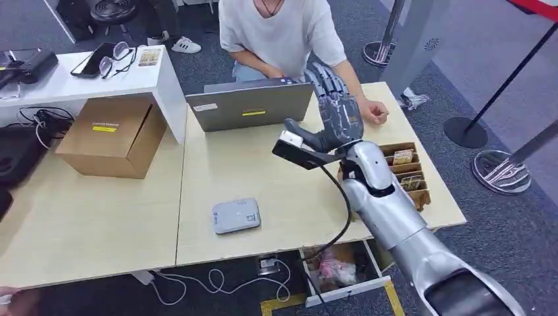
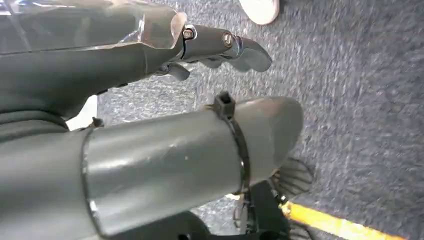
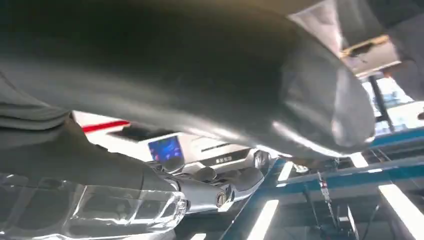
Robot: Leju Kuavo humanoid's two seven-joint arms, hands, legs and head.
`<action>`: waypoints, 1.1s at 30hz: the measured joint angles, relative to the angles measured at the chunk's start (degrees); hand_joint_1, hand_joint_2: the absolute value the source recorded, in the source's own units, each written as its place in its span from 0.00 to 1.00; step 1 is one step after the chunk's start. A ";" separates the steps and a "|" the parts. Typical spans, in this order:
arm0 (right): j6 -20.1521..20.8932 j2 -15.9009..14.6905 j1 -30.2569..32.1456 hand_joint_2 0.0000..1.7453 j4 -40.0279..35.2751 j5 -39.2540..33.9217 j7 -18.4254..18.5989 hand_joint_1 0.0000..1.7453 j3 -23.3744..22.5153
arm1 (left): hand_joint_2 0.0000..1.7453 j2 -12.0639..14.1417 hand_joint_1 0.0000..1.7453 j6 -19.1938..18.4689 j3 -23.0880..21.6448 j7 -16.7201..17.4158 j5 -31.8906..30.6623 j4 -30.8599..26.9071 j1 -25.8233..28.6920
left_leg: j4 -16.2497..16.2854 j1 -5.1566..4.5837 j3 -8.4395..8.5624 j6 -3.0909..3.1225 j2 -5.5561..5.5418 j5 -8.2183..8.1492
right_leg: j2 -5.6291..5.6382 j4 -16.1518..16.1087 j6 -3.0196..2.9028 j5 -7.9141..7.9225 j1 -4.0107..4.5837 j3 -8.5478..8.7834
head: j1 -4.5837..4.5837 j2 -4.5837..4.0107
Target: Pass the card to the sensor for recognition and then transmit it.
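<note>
Silver right robot hand (image 1: 339, 112), fingers spread and holding nothing visible, is raised over the table, with the person at twelve o'clock; cards remain in the brown slotted wooden tray (image 1: 423, 195) on the table (image 1: 276, 164), grey rectangular sensor (image 1: 235, 215) at six o'clock.

The right hand (image 1: 337, 112) is raised with its back toward the head view, so its palm side is hidden and whether a card lies against the fingers (image 1: 327, 79) cannot be told. Beyond those fingers the person (image 1: 279, 33) is cut off at the picture's top edge, and below them the forearm covers part of the wooden card box (image 1: 411, 172), whose cards are too small to read. In the left wrist view the left hand (image 2: 150, 125) is empty, with only the grey carpet under its fingertips (image 2: 250, 52).
</note>
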 joint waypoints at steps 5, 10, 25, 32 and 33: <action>0.33 -1.82 -2.21 0.00 4.00 1.14 0.24 0.00 1.01 | 0.00 0.59 0.00 -0.40 0.00 0.64 0.39 0.09 0.04 | 0.00 0.01 0.01 0.00 0.00 0.00 | 0.00 0.00 0.00 0.00 0.01 0.00 | -0.02 0.00; 1.33 -4.42 -3.13 0.00 5.73 0.39 1.29 0.00 1.69 | 0.00 0.79 0.00 -0.29 0.00 -0.02 0.17 1.16 0.24 | 0.00 0.00 0.01 -0.01 -0.01 0.01 | -0.01 0.00 0.00 0.00 0.01 0.00 | 0.02 0.00; 2.38 -14.51 7.26 0.00 -4.22 1.31 6.03 0.00 0.86 | 0.00 1.28 0.00 -0.46 0.02 -0.85 -0.07 2.36 1.15 | 0.01 -0.02 -0.05 0.16 -0.04 -0.11 | -0.03 -0.06 0.07 -0.05 -0.01 -0.01 | 0.02 0.00; 2.78 -16.20 11.44 0.00 -8.50 1.84 6.47 0.00 -0.33 | 0.00 2.49 0.00 -1.51 0.04 0.24 0.22 2.60 1.57 | 0.01 -0.01 -0.05 0.16 -0.05 -0.11 | -0.06 -0.06 0.07 -0.06 0.00 -0.02 | -0.02 0.00; 2.88 -16.46 11.96 0.00 -9.00 1.84 6.41 0.00 -0.59 | 0.00 2.49 0.00 -1.44 0.04 0.18 0.33 2.62 1.67 | 0.00 -0.01 -0.05 0.16 -0.06 -0.11 | -0.06 -0.06 0.07 -0.06 0.00 -0.01 | 0.00 0.00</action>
